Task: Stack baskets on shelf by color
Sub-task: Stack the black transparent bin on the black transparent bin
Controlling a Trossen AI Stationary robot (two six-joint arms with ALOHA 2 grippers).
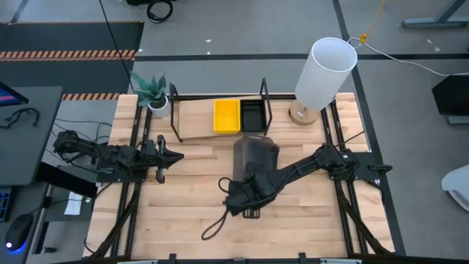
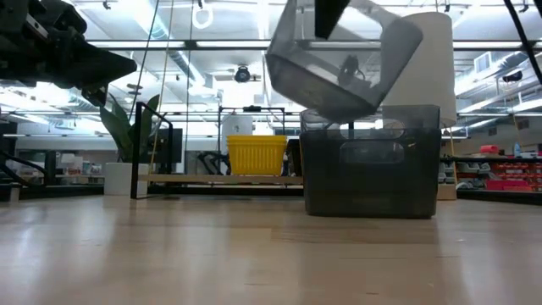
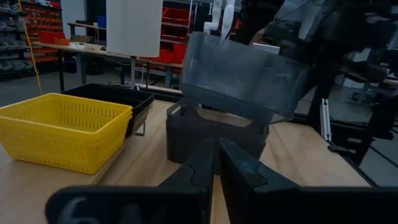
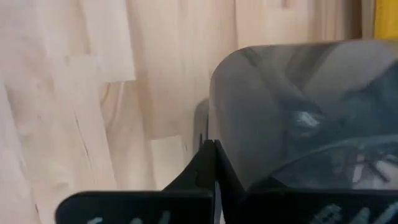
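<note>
A translucent dark grey basket [image 2: 339,63] hangs tilted in the air in my right gripper [image 4: 214,163], right above a second grey basket [image 2: 370,161] whose base stands on the table. From above, the two overlap [image 1: 255,155] near the table's middle. On the shelf [image 1: 198,121] at the far edge, a yellow basket [image 1: 226,116] and a black basket [image 1: 253,116] sit side by side between the wire frames. My left gripper [image 3: 214,165] is shut, holds nothing, and waits at the table's left [image 1: 170,155], pointing toward the baskets. My right gripper pinches the lifted grey basket by the rim of one wall [image 4: 212,134] between its two fingers. The basket is clear of the table and tilted, its lower corner [image 2: 339,114] close above the standing grey basket's rim. I cannot tell whether the two touch.
A tall white cylinder lamp [image 1: 326,73] stands at the far right beside the shelf, and a potted plant [image 1: 152,92] stands at its far left end. A dark cable loop [image 1: 212,224] lies near my right gripper. Bare wood [image 1: 183,213] stretches along the near side.
</note>
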